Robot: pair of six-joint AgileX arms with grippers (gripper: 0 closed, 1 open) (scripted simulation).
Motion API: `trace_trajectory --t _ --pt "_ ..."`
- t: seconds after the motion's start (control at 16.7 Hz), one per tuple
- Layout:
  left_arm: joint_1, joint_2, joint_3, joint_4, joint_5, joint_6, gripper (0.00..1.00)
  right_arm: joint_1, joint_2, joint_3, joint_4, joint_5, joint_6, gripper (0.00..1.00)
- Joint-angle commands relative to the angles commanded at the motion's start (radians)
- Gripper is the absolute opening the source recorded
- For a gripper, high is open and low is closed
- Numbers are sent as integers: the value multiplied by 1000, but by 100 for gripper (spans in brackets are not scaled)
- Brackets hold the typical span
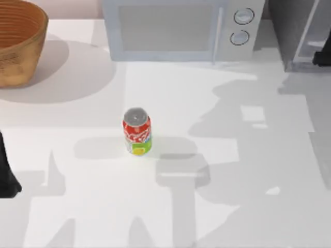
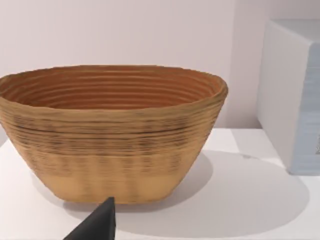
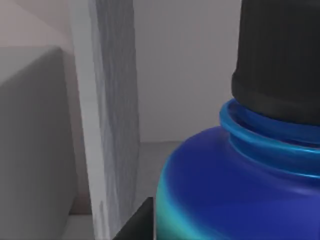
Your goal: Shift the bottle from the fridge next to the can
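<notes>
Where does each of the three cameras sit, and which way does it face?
Top view: above the table, looking down on can, microwave, fridge; left arm at left edge.
Left wrist view: faces basket; a dark fingertip shows.
Right wrist view: close on bottle inside fridge.
Shared: basket, microwave, fridge.

The white table (image 1: 232,170) carries the can (image 1: 137,132) standing upright near its middle, well apart from everything else. A woven basket (image 1: 18,44) sits at the far left corner. A light-grey microwave (image 1: 181,28) stands along the far edge, with the grey fridge (image 1: 297,31) just beside it at the far right.
</notes>
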Motion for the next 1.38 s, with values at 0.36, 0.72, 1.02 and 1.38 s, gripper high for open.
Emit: trace_trajectory --t 0.36,0.72,1.02,1.38 --pt "0 0 0 0 0 0 100 390 103 -19 104 393 5 0" --pt "0 0 0 0 0 0 100 731 192 -38 197 733 -10 0" --pt "0 0 0 0 0 0 100 826 216 -43 223 827 -19 0" --pt "0 0 0 0 0 0 100 826 215 -42 223 826 -18 0"
